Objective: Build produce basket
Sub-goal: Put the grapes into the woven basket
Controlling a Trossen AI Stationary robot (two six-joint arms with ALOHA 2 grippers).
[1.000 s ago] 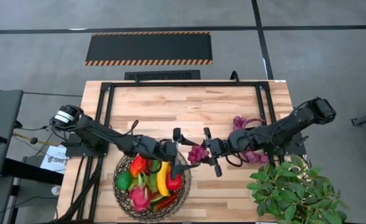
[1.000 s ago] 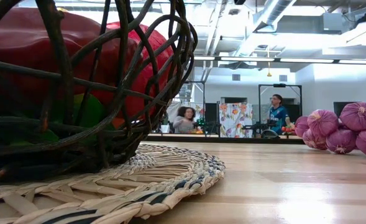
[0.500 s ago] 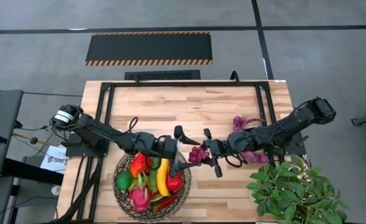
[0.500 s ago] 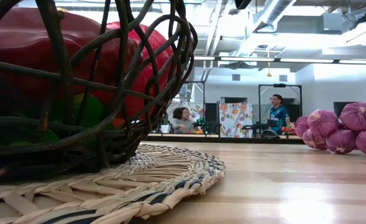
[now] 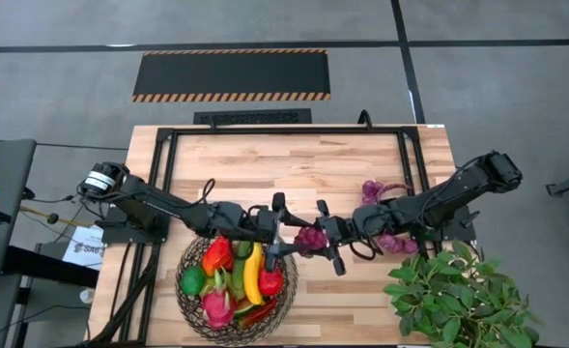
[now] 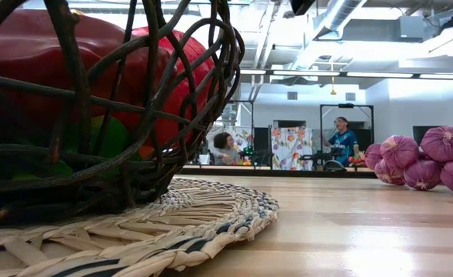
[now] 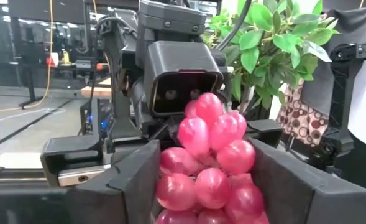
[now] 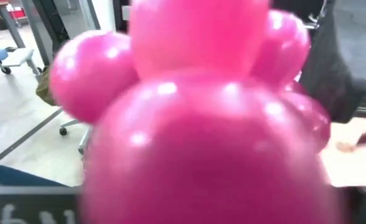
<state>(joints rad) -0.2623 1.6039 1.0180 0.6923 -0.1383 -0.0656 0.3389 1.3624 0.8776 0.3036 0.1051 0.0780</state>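
Handover of the grapes [image 5: 308, 237] above the basket's [image 5: 286, 295] rim near the table's front edge: we saw both the left gripper [image 5: 276, 232] and right gripper [image 5: 328, 236] grasping them, and judged release by the right gripper next.

A robotics lab or open workshop: a wooden table [image 5: 294, 159] on a grey concrete floor [image 5: 487, 87], a hazard-striped mat [image 5: 231, 74] at 12 o'clock, exposed ceiling ducts [image 6: 341, 15] overhead, and two people [image 6: 341, 142] at distant workstations.
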